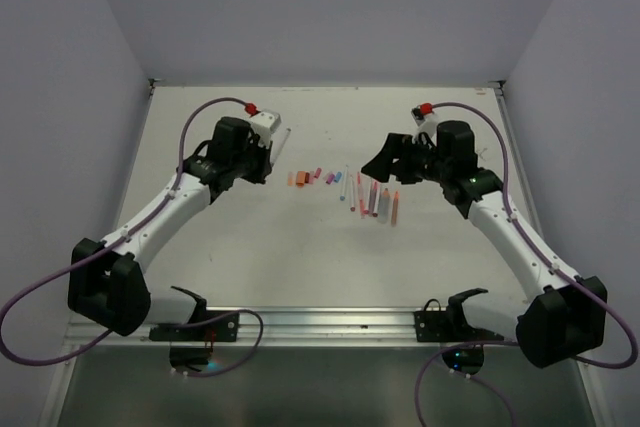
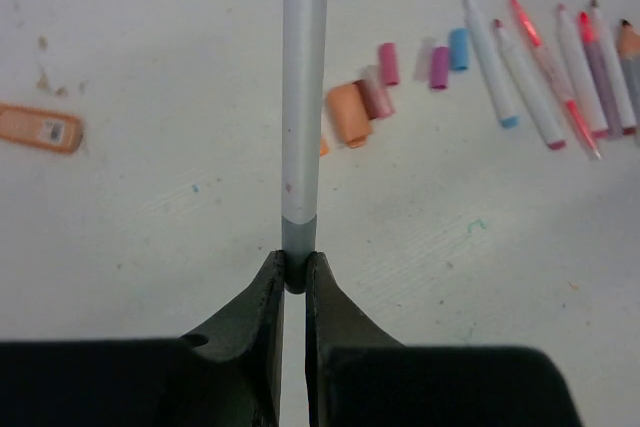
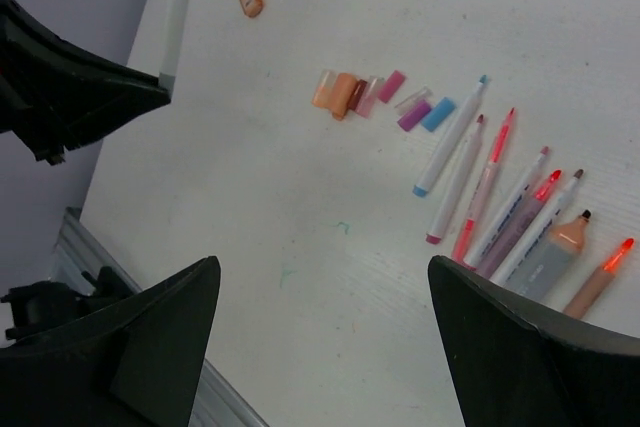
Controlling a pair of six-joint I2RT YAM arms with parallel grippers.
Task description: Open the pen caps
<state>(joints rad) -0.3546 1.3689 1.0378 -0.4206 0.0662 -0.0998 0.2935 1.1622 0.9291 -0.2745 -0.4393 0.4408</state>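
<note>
- Pen caps (image 2: 388,63), small short plastic cylinders in orange, dark red, pink, purple and blue: lie loose in a ragged row near the middle of the white bench (image 1: 300,267), none of them on a pen.
- Thick orange cap (image 2: 350,114): sits second from the left in that row, touching the dark red cap (image 2: 373,97). The purple cap (image 2: 439,67) and the blue cap (image 2: 458,48) lie side by side at the right end.
- Thin pale-barrelled pens (image 3: 450,137): lie side by side just right of the caps, roughly parallel, coloured tips bare.
- Thick orange-and-grey marker (image 3: 555,252): lies near the right end of that group, dark tip uncovered.
- Left jaws: pinched shut on the darker grey end of one pale grey pen (image 2: 303,77), whose barrel stands crosswise to the fingers. Held to the left of the caps and apart from them; cannot tell whether its far end carries a cap.
- Right jaws: spread wide, gripping nothing, hang over the laid-out pens.
- Stubby orange object with a pale label (image 2: 40,127): lies alone on the bench, well left of the caps.
</note>
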